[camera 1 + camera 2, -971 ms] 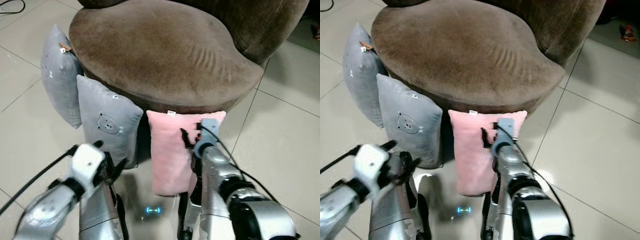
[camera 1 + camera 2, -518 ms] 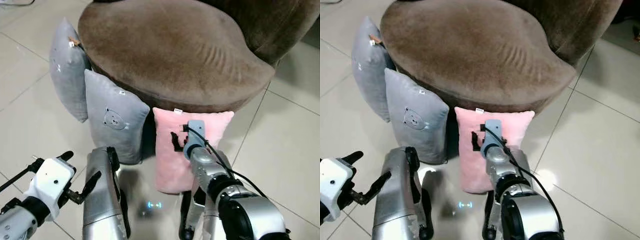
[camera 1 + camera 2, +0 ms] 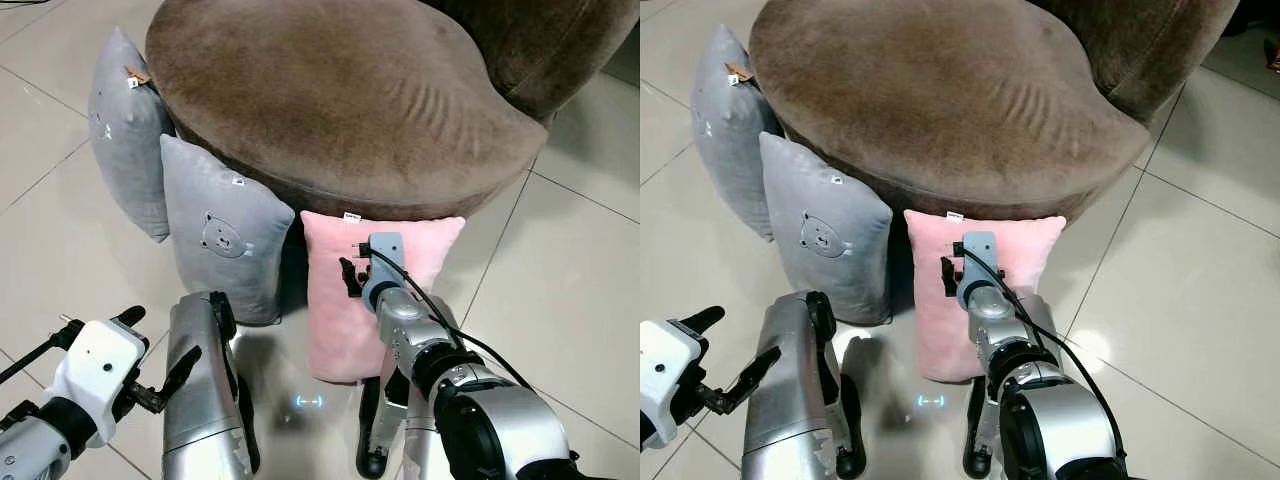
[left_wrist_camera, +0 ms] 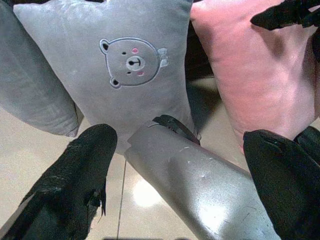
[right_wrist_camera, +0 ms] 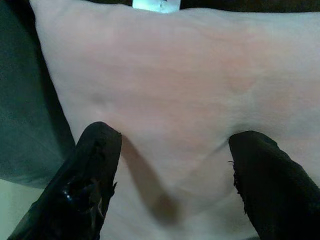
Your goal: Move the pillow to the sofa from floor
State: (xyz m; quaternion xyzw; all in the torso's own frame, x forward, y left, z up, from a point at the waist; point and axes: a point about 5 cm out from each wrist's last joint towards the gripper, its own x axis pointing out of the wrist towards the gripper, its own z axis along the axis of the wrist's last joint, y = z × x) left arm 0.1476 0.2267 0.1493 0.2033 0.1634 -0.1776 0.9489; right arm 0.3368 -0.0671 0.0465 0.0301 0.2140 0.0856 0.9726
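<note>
A pink pillow [image 3: 330, 320] stands on the tiled floor, leaning against the front of the brown sofa [image 3: 340, 90]. My right gripper [image 3: 350, 278] reaches straight at the pillow's upper face. In the right wrist view its fingers [image 5: 95, 175] are spread wide and open, with the tips touching the pink fabric [image 5: 175, 90] and denting it slightly. My left gripper [image 3: 160, 340] hovers low at the left, open and holding nothing, apart from the pillows.
A grey pillow with a bear face [image 3: 225, 240] leans on the sofa just left of the pink one, and a second grey pillow [image 3: 125, 130] stands further left. My silver legs [image 3: 200, 390] stand on the tiles [image 3: 570, 280] right before the pillows.
My left arm has dropped back from beside the bear pillow to the lower left. My right gripper stays against the pink pillow, a little further left on its face. The camera has shifted slightly.
</note>
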